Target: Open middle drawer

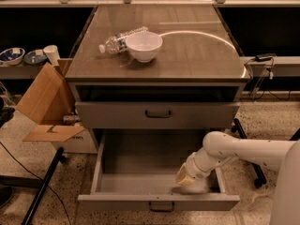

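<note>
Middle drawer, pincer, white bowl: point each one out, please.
middle drawer point(117, 202), camera view, on its pulled-out front panel.
pincer point(186, 178), camera view, on its pale tip, inside the open drawer at the right.
white bowl point(144, 51), camera view, on its outer wall.

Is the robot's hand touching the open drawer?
Cannot tell. The camera view shows the hand low inside the middle drawer, near its right wall; neither contact nor gap is plain.

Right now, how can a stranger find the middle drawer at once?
Find the grey cabinet with a white bowl on top. Below its closed drawer, the middle drawer is the only one pulled out, with the gripper inside at its right.
</note>
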